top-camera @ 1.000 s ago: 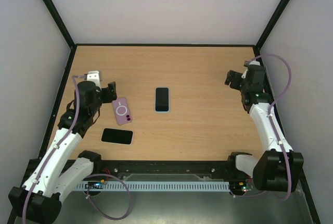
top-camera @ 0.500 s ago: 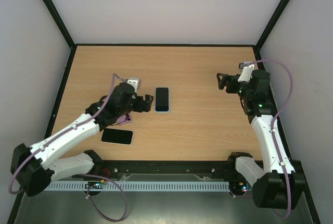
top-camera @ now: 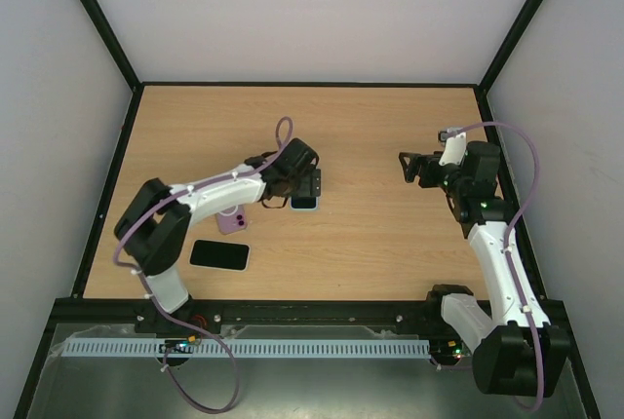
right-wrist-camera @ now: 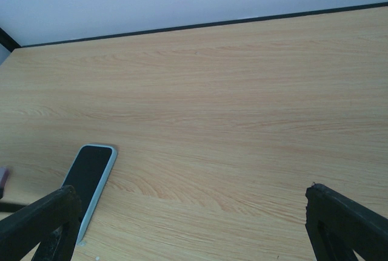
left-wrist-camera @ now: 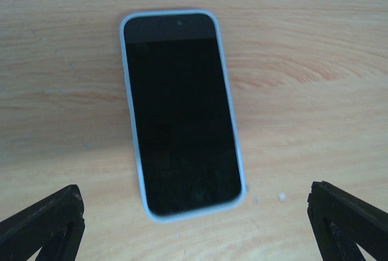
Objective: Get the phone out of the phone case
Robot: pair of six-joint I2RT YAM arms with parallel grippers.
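The phone in its pale blue case lies screen up on the wooden table. In the left wrist view it sits just ahead of my open left gripper, whose black fingertips stand wide apart, empty and not touching it. In the top view my left gripper hovers over the phone and covers most of it; only its near end shows. My right gripper is open and empty, well to the right of the phone. The right wrist view shows the phone at lower left, far from the right gripper.
A pink phone case lies partly under my left arm. A bare black phone lies nearer the front edge. The table is enclosed by white walls with black frame bars.
My left arm has swung right, from beside the pink case to over the blue-cased phone. My right gripper has moved left and a little toward the table's middle.
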